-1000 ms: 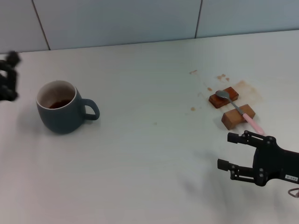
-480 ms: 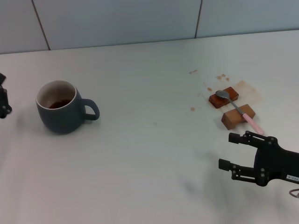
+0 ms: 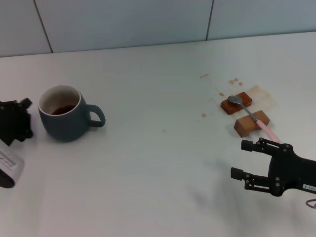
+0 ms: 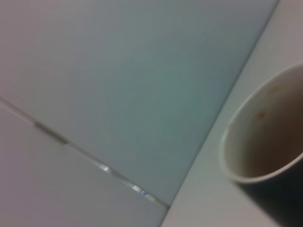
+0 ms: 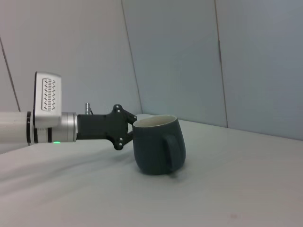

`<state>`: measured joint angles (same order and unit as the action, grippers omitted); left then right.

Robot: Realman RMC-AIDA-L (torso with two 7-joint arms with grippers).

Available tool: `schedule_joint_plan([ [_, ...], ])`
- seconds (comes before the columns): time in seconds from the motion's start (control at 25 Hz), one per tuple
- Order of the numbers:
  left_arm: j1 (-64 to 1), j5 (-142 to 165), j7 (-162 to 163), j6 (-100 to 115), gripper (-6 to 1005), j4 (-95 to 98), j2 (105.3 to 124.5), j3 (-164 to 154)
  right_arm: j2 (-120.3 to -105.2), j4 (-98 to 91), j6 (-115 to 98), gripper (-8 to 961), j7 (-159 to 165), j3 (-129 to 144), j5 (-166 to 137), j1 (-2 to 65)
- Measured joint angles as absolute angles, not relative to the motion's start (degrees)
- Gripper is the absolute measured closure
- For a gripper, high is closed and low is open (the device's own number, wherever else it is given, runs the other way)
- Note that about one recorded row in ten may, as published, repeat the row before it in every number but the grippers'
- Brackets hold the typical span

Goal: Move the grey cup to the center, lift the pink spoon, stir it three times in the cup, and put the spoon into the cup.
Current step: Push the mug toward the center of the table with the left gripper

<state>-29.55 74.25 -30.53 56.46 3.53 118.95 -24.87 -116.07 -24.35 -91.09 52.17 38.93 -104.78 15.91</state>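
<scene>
grey cup (image 3: pixel 63 114) standing upright at the left of the white counter (image 3: pixel 158 163), handle turned toward the counter's middle, dark liquid low inside its cream wall. my left end effector (image 3: pixel 25 118) sits level with the cup on the side away from the handle; in the right wrist view its fingers (image 5: pixel 124 128) are spread wide, their tips right at the cup wall (image 5: pixel 156 145), though i cannot tell whether they touch it. the left wrist view shows only the cup's rim and inner wall (image 4: pixel 265 137) close by, with the tiled wall behind.

pink spoon (image 3: pixel 253 116) lying well apart from the cup, at the right of the counter: its metal bowl rests on the darker wooden block (image 3: pixel 236 103), its neck crosses the paler wooden block (image 3: pixel 251 123), and its pink handle slopes down to the counter. brown stains (image 3: pixel 232 84) speckle the surface around the blocks.

my right end effector (image 3: pixel 243 159) hovers just near the spoon's handle end, fingers parted wide and holding nothing.
</scene>
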Motion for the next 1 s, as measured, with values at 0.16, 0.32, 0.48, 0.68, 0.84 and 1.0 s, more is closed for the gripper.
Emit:
schedule_joint_plan([
  [0.16, -30.41, 74.25, -30.1, 56.32, 1000, 2.77, 118.98, -28.3, -116.08, -24.35, -91.46, 162, 52.19, 38.93, -104.59, 15.85],
  [0.32, -31.12, 74.26, -30.0, 56.93, 1000, 2.11, 119.12, -30.73, -116.17, -24.34, -91.52, 162, 52.2, 38.93, -104.55, 15.66],
  [0.48, -32.41, 74.27, -29.94, 57.25, 1000, 0.41, 119.12, -32.63, -116.19, -24.34, -92.02, 162, 52.2, 38.9, -104.44, 15.5],
  [0.68, -34.71, 74.27, -29.83, 58.78, 1000, -2.8, 119.2, -35.1, -116.19, -24.35, -92.51, 162, 52.2, 38.77, -104.35, 15.39],
  [0.84, -37.03, 74.26, -29.79, 59.05, 1000, -6.02, 119.2, -34.95, -116.19, -24.47, -92.98, 162, 52.2, 38.76, -104.32, 15.38],
  [1.0, -39.31, 74.27, -30.12, 59.43, 1001, -9.7, 119.19, -34.61, -116.19, -24.76, -93.12, 162, 52.2, 38.75, -104.32, 15.33],
])
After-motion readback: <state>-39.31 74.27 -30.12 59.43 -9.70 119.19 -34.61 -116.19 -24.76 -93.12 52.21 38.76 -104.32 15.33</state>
